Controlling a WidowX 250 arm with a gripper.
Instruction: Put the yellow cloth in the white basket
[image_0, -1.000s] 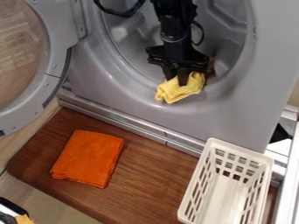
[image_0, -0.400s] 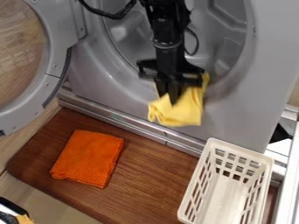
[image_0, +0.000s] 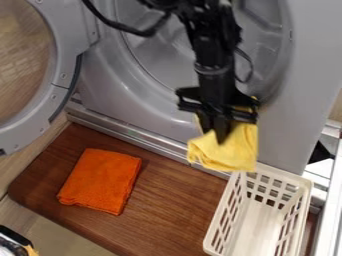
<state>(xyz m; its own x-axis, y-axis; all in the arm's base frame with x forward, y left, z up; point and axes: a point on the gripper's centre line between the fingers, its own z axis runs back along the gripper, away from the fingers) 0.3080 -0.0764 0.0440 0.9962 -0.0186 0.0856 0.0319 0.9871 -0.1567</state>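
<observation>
The black gripper (image_0: 219, 137) hangs in front of the grey machine's round opening, shut on the yellow cloth (image_0: 230, 152). Folds of the cloth drape below and to the right of the fingertips. In the view, the cloth's lower edge overlaps the upper left corner of the white basket (image_0: 306, 186). The basket stands at the lower right on the brown wooden board, with its slotted walls upright and its bare bottom showing.
An orange folded cloth (image_0: 101, 180) lies on the left part of the wooden board (image_0: 170, 212). The machine's round door (image_0: 61, 82) stands open at the upper left. A metal rail (image_0: 137, 136) runs along the board's back edge.
From the machine's opening, the gripper has come down and then rightward with the yellow cloth, toward the basket's near-machine end. The basket and the orange cloth have stayed put.
</observation>
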